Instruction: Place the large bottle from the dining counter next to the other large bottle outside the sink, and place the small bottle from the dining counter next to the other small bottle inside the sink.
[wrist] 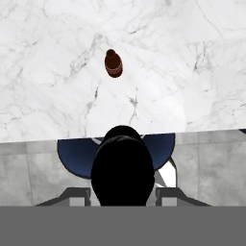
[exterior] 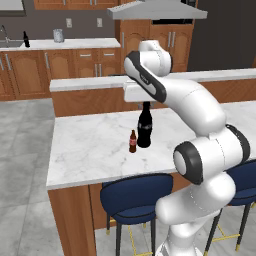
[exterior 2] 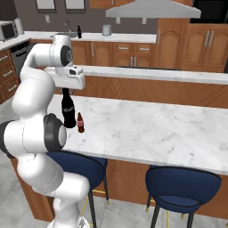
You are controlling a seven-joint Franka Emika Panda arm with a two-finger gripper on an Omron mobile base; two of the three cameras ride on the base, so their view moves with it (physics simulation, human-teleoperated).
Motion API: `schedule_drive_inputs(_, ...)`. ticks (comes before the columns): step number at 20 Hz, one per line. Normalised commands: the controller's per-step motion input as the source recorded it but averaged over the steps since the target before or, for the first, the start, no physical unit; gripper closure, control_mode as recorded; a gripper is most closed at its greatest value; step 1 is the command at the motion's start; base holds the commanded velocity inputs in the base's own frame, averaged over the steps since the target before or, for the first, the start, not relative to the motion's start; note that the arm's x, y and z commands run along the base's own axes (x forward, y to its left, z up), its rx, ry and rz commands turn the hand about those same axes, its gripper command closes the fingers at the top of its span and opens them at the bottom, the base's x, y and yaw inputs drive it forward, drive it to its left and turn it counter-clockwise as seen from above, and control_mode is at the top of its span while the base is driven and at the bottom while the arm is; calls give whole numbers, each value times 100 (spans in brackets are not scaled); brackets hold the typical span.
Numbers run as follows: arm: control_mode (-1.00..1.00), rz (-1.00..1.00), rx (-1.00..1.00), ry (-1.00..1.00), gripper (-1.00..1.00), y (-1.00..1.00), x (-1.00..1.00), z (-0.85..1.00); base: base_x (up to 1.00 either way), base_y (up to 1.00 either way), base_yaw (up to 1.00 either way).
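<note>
Marble, white-grey and veined, across the dining counter (exterior: 85, 150), with a brown wood panel beneath and a raised back ledge (exterior: 90, 82) beyond. Grey tiled floor (exterior: 25, 150) to the side. Further back, ran a second worktop (exterior: 85, 44) over wooden drawers and cabinet doors along a dark wall, with a grey range hood (exterior: 155, 10) overhead and a microwave (exterior 2: 8, 30) at the far end in the right base view.

Held upright in the air by the gripper, over the counter's front edge: large bottle (exterior: 144, 127), black, and stood on the marble just beyond it small bottle (exterior: 132, 141), brown, apart from it by a narrow gap. The large bottle's base hung off the slab.

Hung directly above the large bottle: gripper (exterior: 145, 103), pointing down, jaws closed in on the neck from both sides. In the hand view, dark fingertips (wrist: 79, 194) flanked the black top, with the small bottle out ahead on bare marble.

Tucked under the counter's near edge: blue stools (exterior: 135, 195), partly behind the arm.

Far off on the back worktop: sink (exterior: 10, 44) with its curved tap, another dark bottle (exterior: 26, 39) just beside it, and a metal canister (exterior: 58, 35) further along.
</note>
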Motion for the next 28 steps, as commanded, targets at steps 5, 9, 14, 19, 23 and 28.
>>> schedule_drive_inputs(5,-100,0,0,0,100,0,0,0,0,0,0)
schedule_drive_inputs(9,-100,0,0,0,100,0,0,0,0,0,0)
schedule_drive_inputs(14,-100,0,0,0,100,0,0,0,0,0,0)
schedule_drive_inputs(19,100,0,0,0,100,0,0,0,-1,0,0)
schedule_drive_inputs(23,100,0,0,0,100,0,0,0,-69,7,0)
schedule_drive_inputs(28,100,0,0,0,100,0,0,0,-98,44,6)
